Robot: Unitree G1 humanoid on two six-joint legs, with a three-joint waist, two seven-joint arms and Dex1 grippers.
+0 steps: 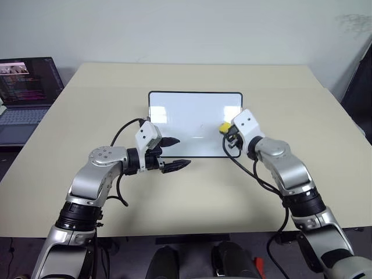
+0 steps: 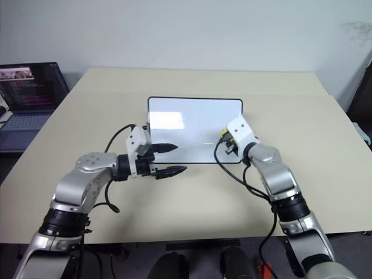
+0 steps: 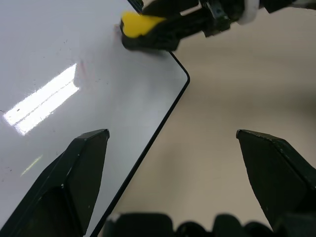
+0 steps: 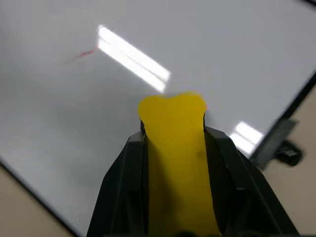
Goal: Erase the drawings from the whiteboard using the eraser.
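Observation:
The whiteboard (image 1: 186,110) lies flat in the middle of the table. My right gripper (image 1: 228,132) is shut on the yellow eraser (image 1: 224,127), which rests on the board near its right edge. In the right wrist view the eraser (image 4: 174,143) sits between the black fingers (image 4: 123,173), and a faint red trace of the drawings (image 4: 88,52) remains on the white surface beyond it. My left gripper (image 1: 181,152) stands open at the board's near edge, left of centre, one finger over the board and one off it, with nothing between them. The left wrist view shows the eraser (image 3: 138,25) by the board's near right corner.
An open laptop (image 1: 26,93) with a lit screen sits off the table's far left corner. The tan table (image 1: 290,87) spreads wide around the board. Black cables loop from both wrists over the tabletop.

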